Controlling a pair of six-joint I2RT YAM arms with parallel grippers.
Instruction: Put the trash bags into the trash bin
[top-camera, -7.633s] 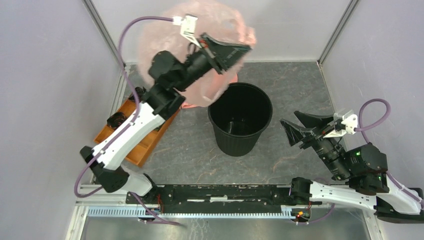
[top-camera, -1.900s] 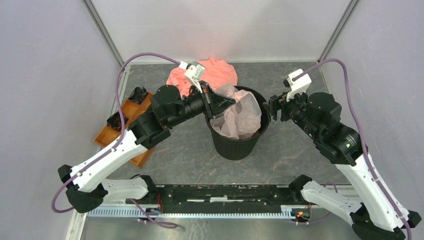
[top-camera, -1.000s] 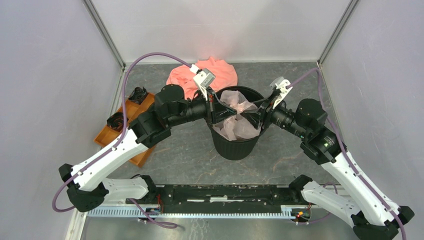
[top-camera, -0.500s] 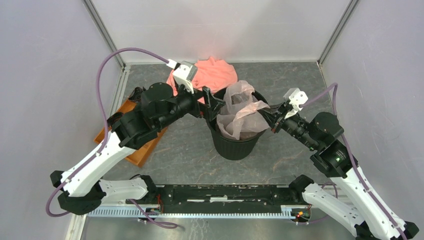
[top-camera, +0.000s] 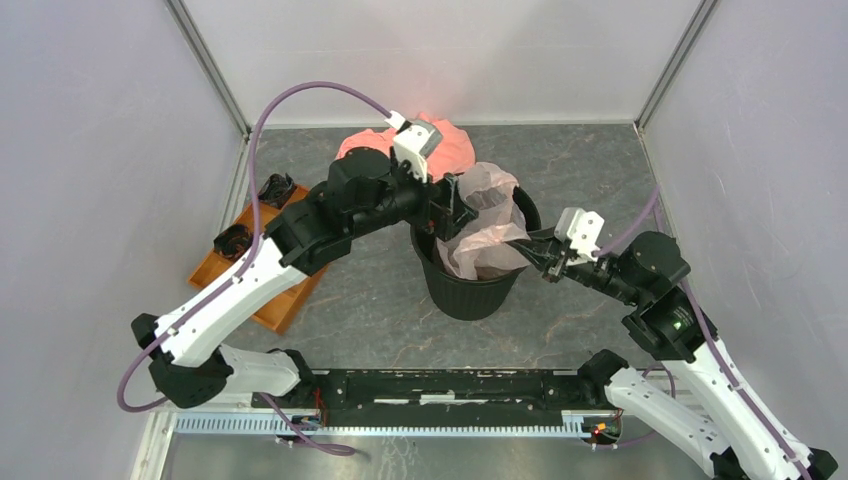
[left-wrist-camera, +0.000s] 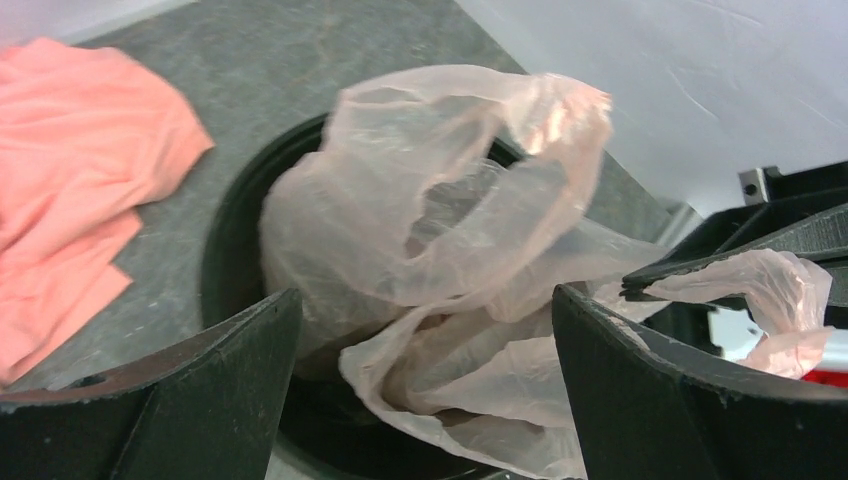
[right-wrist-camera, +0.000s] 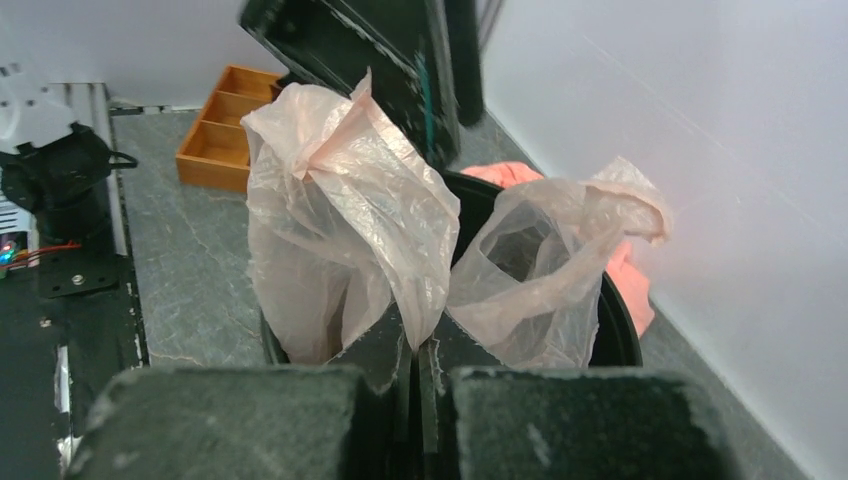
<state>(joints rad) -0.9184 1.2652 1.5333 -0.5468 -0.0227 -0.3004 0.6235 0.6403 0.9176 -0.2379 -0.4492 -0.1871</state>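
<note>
The pale pink trash bag (top-camera: 490, 225) stands crumpled in the mouth of the black trash bin (top-camera: 470, 290), part of it rising above the rim. My right gripper (top-camera: 528, 247) is at the bin's right rim, shut on an edge of the bag (right-wrist-camera: 340, 200), and the film fans up from its closed tips (right-wrist-camera: 415, 345). My left gripper (top-camera: 452, 212) hovers over the bin's left rim, open. In the left wrist view the bag (left-wrist-camera: 420, 200) lies beyond the wide-apart jaws (left-wrist-camera: 425, 292), untouched by them. The bin's bottom is hidden by the film.
A salmon-orange cloth (top-camera: 455, 150) lies behind the bin by the back wall. An orange compartment tray (top-camera: 275, 305) holding black items sits at the left under my left arm. Walls close in on three sides.
My left gripper has come down to the bin's left rim, opened and let go of the bag. My right gripper has shut on the bag's edge and pulled it toward the right rim.
</note>
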